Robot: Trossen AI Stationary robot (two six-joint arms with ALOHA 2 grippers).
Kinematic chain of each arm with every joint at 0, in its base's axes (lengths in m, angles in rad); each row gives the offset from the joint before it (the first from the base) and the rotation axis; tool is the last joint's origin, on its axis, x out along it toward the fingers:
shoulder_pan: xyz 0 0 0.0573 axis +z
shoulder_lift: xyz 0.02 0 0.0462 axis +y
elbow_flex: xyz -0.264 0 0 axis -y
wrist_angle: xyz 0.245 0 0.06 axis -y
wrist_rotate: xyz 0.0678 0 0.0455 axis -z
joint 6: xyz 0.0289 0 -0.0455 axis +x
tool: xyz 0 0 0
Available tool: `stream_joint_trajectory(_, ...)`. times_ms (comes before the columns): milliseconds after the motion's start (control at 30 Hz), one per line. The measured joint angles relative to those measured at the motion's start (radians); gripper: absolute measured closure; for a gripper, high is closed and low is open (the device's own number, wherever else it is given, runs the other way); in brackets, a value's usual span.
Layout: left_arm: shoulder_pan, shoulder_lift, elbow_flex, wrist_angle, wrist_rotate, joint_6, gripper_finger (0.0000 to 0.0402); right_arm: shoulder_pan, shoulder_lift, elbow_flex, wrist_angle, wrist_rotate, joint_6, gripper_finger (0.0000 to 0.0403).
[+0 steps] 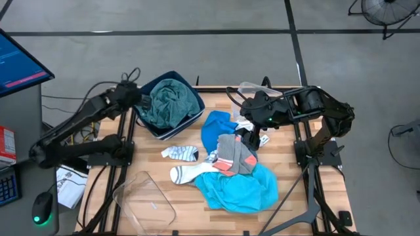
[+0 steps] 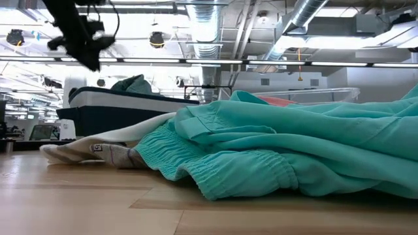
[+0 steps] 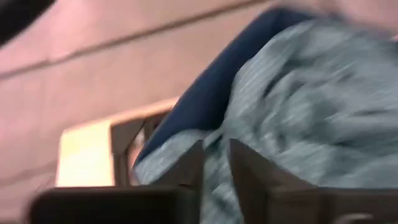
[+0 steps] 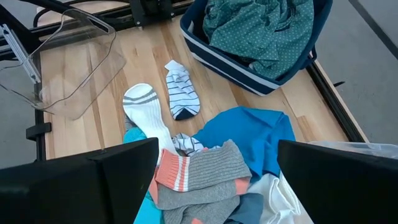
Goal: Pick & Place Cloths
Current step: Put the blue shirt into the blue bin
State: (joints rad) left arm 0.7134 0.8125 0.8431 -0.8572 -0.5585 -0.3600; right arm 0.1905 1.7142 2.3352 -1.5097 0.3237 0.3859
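Teal-green checked shirt [image 1: 169,101] heaped in dark blue square bin [image 1: 190,121] at surface's far-left corner beside nearly-together left end effector [image 1: 140,99]; right end effector [image 1: 251,136], fingers apart, above grey-and-coral socks [image 1: 235,155] for next pick.

Turquoise top [image 2: 294,150] heaped on table [image 2: 78,202], white sock [image 2: 85,151] below left gripper [image 2: 88,55], dark bin [image 2: 111,117] behind.

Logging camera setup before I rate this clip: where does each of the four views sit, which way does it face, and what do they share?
High: overhead, straight down on table; both arms show.
Low: table height, level past turquoise top; one arm above.
Left wrist: blurred, close over green shirt in blue bin; own fingers.
Right wrist: above grey-and-coral socks; own fingers wide apart.
Shared: high and right wrist both show striped sock.
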Motion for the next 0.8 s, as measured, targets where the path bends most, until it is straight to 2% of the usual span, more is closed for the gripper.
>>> stream_joint_trajectory(67,0.031,0.021,-0.021,-0.002,-0.002,-0.019,0.0388,0.000,0.000,0.000,0.000,0.000,0.000,0.0081)
stream_joint_trajectory(167,0.069,0.056,-0.042,-0.005,-0.045,-0.040,0.0392,0.000,0.000,0.000,0.000,0.000,0.000,0.0081)
stream_joint_trajectory(433,0.148,0.122,-0.101,0.001,-0.071,-0.045,0.0400,0.019,0.000,0.000,0.001,0.000,0.024,0.0081)
stream_joint_trajectory(500,0.164,0.134,-0.122,0.032,-0.039,-0.065,0.0400,0.024,0.000,0.000,0.002,0.000,0.025,0.0081)
stream_joint_trajectory(667,0.161,0.175,-0.172,0.202,0.173,-0.126,0.0401,0.040,0.000,0.000,0.002,0.027,0.032,0.0081)
stream_joint_trajectory(800,0.127,0.265,-0.176,0.264,0.225,-0.164,0.0401,0.038,0.000,0.000,0.003,0.043,0.032,0.0081)
